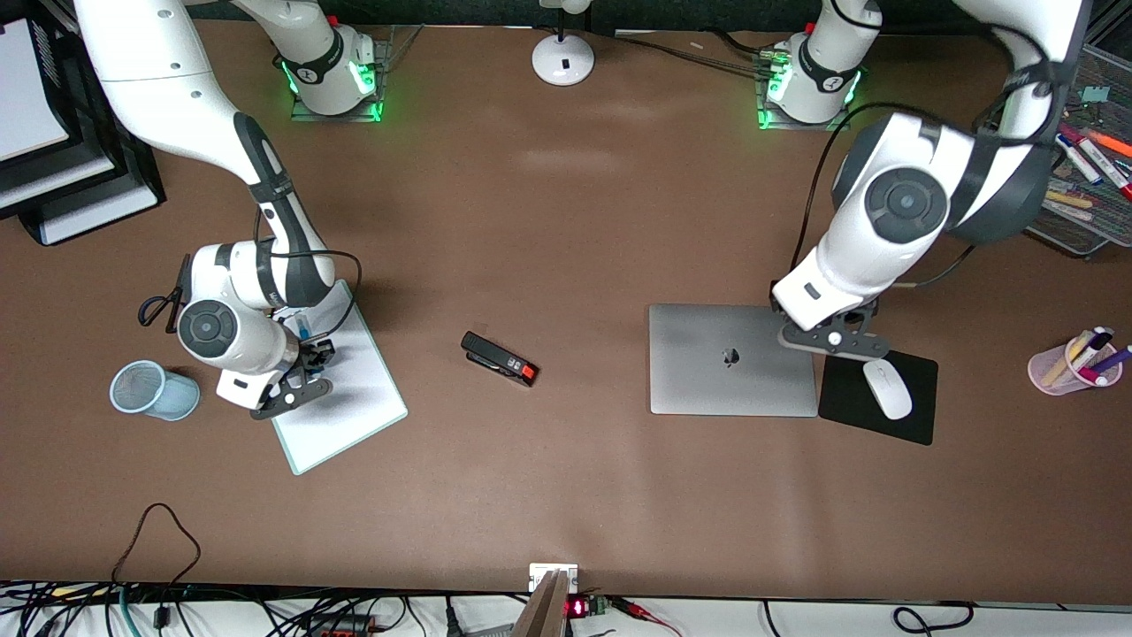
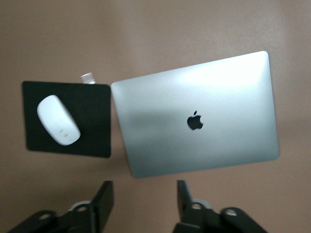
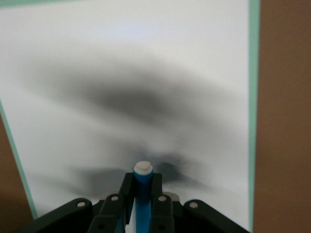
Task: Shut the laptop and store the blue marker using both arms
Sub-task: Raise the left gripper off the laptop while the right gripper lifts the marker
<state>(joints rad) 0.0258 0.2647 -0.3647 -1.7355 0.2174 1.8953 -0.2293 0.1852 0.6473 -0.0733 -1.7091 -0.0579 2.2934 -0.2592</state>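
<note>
My right gripper [image 3: 141, 200] clamps the blue marker [image 3: 142, 194] about level over the whiteboard [image 1: 354, 398]. My left gripper [image 2: 145, 201] hangs with jaws apart over the closed laptop [image 1: 732, 358], which lies well apart from the whiteboard.

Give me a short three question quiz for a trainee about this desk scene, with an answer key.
1. True or false: the laptop lid is shut.
2. What does the right gripper hold over the whiteboard?
3. Which lies on the mouse pad: A the stapler, B the white mouse, C the mesh cup?

Key: 1 true. 2 the blue marker. 3 B. The left gripper, over the table by the laptop, is open.
</note>
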